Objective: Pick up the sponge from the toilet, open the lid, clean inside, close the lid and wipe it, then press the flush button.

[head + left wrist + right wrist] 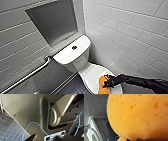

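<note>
The white toilet point(75, 55) stands in the corner, with the dark round flush button point(74, 47) in the middle of its tank top. Its white lid point(93, 72) looks down. The black right arm reaches in from the right, and my right gripper point(108, 81) is shut on the orange sponge point(102, 85), which rests on or just above the lid's near part. In the right wrist view the porous sponge point(137, 115) is very close, with the toilet point(90, 131) behind it. My left gripper point(45, 139) stands open by the robot's grey body, holding nothing.
A steel grab bar point(30, 75) runs along the left wall under a recessed niche point(53, 21). White tiled walls close in on both sides of the toilet. Dark blue floor tiles point(72, 87) lie to its left. A blue cable point(37, 125) crosses the robot's body.
</note>
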You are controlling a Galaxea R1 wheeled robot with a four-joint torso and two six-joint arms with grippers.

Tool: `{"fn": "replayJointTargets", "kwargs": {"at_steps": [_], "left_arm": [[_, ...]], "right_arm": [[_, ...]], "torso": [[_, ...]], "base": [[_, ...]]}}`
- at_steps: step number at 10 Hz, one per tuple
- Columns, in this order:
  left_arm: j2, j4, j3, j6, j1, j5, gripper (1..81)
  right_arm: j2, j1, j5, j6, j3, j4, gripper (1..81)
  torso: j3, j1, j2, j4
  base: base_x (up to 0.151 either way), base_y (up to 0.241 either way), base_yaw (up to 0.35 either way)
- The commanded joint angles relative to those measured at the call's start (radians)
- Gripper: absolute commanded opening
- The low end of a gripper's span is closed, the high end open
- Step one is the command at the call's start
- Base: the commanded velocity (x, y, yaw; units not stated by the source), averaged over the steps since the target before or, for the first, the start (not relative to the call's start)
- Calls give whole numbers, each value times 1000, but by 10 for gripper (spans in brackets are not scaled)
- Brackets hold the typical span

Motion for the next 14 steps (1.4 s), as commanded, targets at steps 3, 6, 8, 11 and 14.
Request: {"fn": "replayJointTargets", "kwargs": {"at_steps": [3, 6, 8, 11, 14], "left_arm": [[-12, -4, 1, 6, 27, 92, 811], [-9, -6, 1, 6, 33, 93, 811], [-13, -7, 3, 6, 51, 92, 811], [-16, -9, 3, 4, 70, 92, 811], [-18, -9, 3, 4, 84, 90, 811]], "right_arm": [[159, 205, 100, 109, -265, 31, 10], [167, 197, 209, 171, -317, 31, 10], [172, 188, 299, 259, -382, 31, 10], [167, 100, 418, 428, -450, 31, 10], [121, 30, 508, 486, -435, 36, 10]], "torso": [[0, 0, 0, 0], [0, 0, 0, 0], [0, 0, 0, 0], [0, 0, 0, 0], [0, 0, 0, 0]], "base": [[0, 0, 0], [0, 0, 0], [0, 0, 0], [0, 0, 0], [0, 0, 0]]}}
